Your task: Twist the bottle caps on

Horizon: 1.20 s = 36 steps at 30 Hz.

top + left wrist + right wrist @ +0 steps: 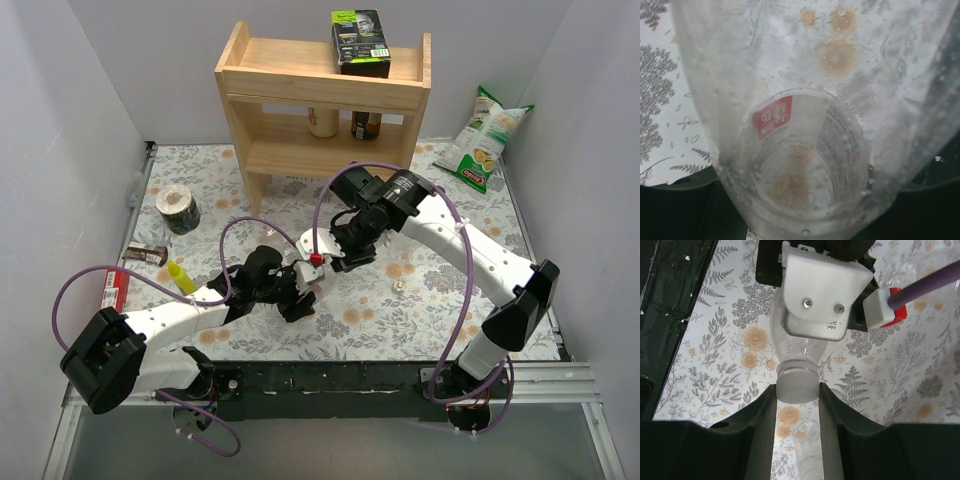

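Over floral table (pixel 715 365), right jaws tight around cap (pixel 797 386).

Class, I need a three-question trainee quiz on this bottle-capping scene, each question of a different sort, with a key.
1. True or false: the right claw grips a white cap at the neck of a clear bottle.
2. What holds that bottle? A) the left claw B) a jar C) a chip bag
3. Short answer: what sits on top of the wooden shelf?
Key: 1 true; 2 A; 3 a black box.
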Each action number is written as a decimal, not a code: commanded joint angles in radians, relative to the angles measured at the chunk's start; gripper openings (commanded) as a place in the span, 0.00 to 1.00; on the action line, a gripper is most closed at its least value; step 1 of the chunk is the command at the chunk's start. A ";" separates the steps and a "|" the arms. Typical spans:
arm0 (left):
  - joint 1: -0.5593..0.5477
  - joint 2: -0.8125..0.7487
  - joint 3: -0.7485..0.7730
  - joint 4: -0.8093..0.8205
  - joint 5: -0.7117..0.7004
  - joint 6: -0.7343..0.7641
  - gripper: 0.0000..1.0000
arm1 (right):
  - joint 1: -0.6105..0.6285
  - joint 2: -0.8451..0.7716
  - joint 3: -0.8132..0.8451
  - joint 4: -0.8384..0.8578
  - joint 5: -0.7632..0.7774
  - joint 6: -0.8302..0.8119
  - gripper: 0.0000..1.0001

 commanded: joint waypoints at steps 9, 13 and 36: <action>0.004 -0.096 0.028 0.187 -0.335 -0.005 0.00 | -0.056 0.257 0.184 -0.020 -0.210 0.623 0.01; 0.001 -0.097 0.008 0.199 -0.411 0.021 0.00 | -0.116 0.300 0.193 -0.020 -0.300 0.702 0.01; 0.029 -0.019 -0.061 0.098 -0.244 0.084 0.00 | -0.318 0.114 0.327 -0.018 -0.386 0.579 0.91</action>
